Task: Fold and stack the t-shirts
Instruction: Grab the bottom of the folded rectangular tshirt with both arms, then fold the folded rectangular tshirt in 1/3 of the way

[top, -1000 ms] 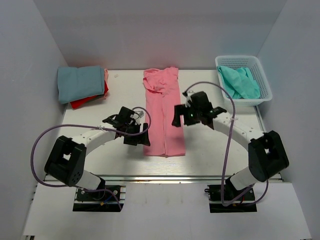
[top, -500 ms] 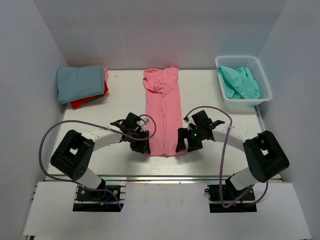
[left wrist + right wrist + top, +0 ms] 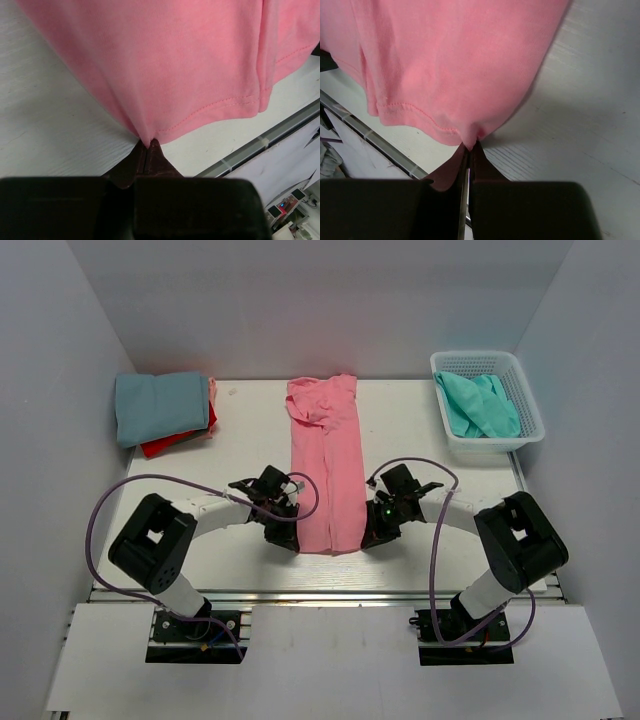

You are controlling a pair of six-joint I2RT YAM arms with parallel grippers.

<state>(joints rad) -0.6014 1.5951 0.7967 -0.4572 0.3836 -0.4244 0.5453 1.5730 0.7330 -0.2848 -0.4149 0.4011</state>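
Note:
A salmon pink t-shirt lies folded into a long strip down the middle of the table, collar end far, hem near. My left gripper is shut on the hem's near left corner; the pink cloth bunches at my closed tips. On the other side my right gripper pinches the near right corner, where the pink hem is drawn into its tips. A dusty blue t-shirt lies folded on a red one at the far left. A turquoise t-shirt sits crumpled in the basket.
The white lattice basket stands at the far right corner. The folded stack is at the far left, by the left wall. The table's metal front rail runs just on the near side of both grippers, also seen as the rail in the left wrist view.
Both grippers came down toward the near hem corners of the pink t-shirt and closed on them; a second ago they hovered open beside the strip.

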